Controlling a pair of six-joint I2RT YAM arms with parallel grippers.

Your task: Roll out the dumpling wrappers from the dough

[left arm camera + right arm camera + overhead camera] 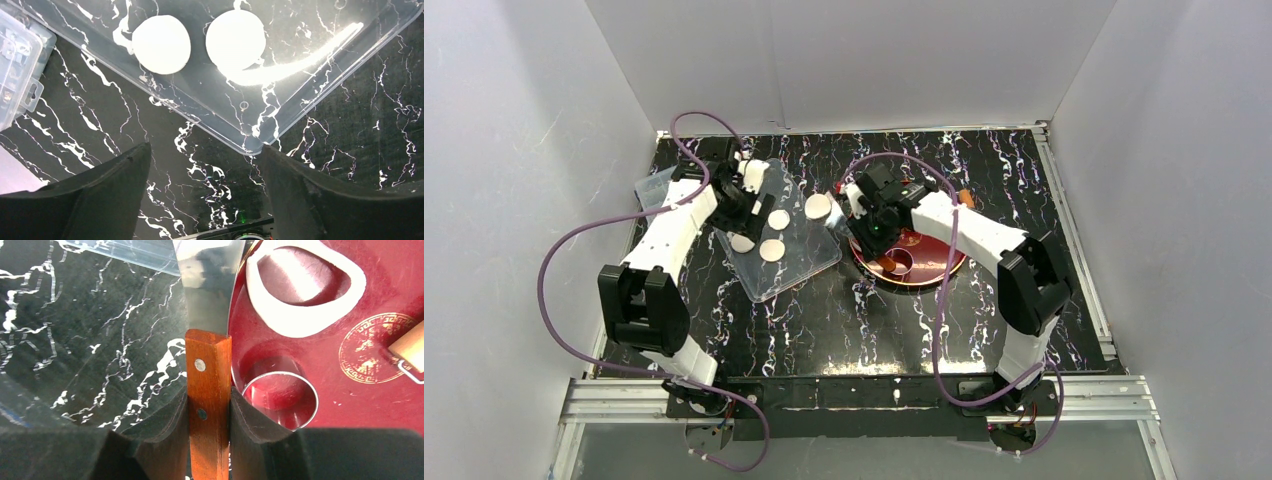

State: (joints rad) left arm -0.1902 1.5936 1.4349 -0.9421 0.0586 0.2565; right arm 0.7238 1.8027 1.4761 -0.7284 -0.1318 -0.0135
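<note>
1. The black white-veined marbled surface point(844, 320) carries a clear plastic sheet point(809, 265) toward its far-left corner. A round red lacquered plate point(350, 405) sits just right of the sheet, nearer the far edge than the near one.
2. Four thin white round dumpling wrappers point(779, 218) lie spread out and not overlapping on the sheet, probably so they don't stick together.
3. The white dough scrap with a round hole cut from it point(300, 327) rests on the plate's far side. A small shiny metal ring cutter point(280, 373) stands near it on the plate. The pale wooden end of another tool point(407, 347) shows at the plate's right, possibly a roller.
4. The right fingers point(160, 440) are clenched on the brown wooden handle of a steel-bladed scraper point(207, 380). The blade reaches over the sheet's edge. It is held flat and low, which suits sliding under thin dough.
5. The left fingers point(115, 195) are released and hold nothing. They hover above bare surface off the sheet's corner, with two wrappers ahead.
6. A clear plastic lidded box point(15, 65) sits by the left edge.
7. Judgement: the task is partway done, with scrap left to gather and re-roll. The main risk is the thin scrap tearing when lifted.
</note>
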